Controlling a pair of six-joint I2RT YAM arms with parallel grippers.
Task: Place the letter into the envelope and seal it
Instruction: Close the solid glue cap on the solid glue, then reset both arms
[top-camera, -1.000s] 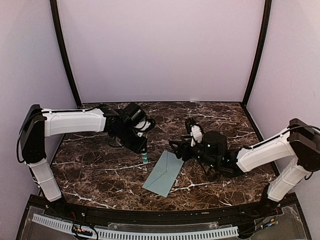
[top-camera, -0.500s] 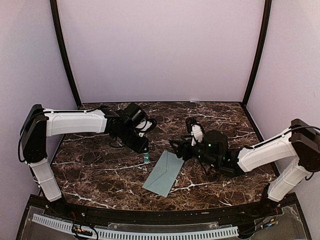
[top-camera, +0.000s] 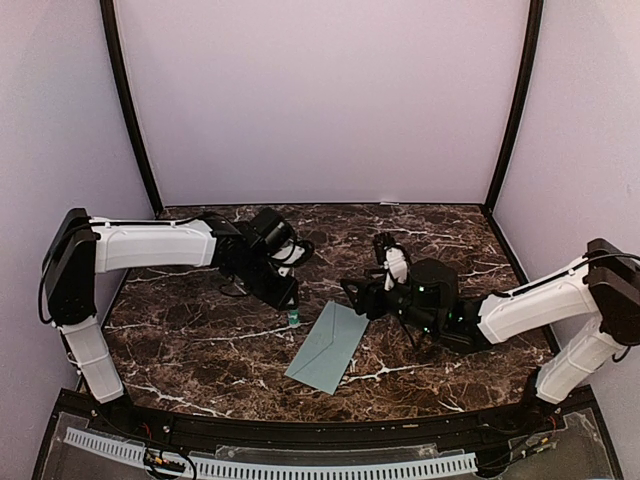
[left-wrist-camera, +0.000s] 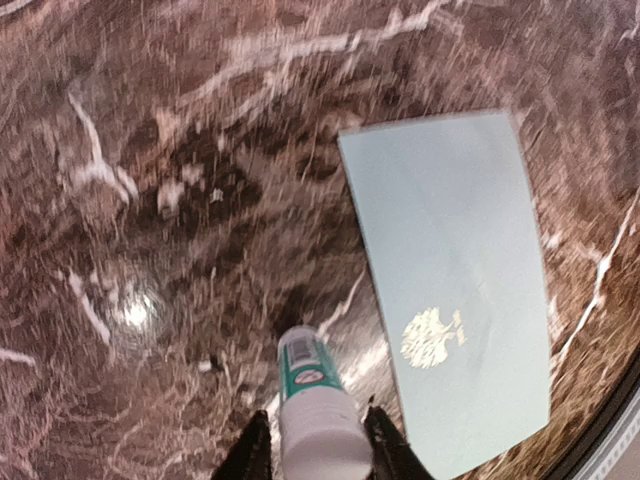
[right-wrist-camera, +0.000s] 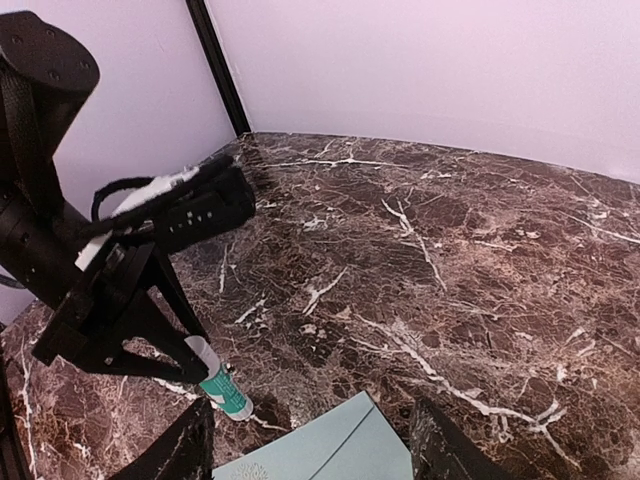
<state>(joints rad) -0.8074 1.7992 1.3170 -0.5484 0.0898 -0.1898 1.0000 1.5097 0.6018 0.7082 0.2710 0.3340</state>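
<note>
Top: envelope lies flat mid-table, no letter in sight. I'd guess it's inside and we're on sealing.

Left wrist: left gripper opening around a glue stick, just beside the envelope.

Right wrist: right gripper spread, empty, over the envelope's corner.

Next up, glue needs to reach the flap.
</note>
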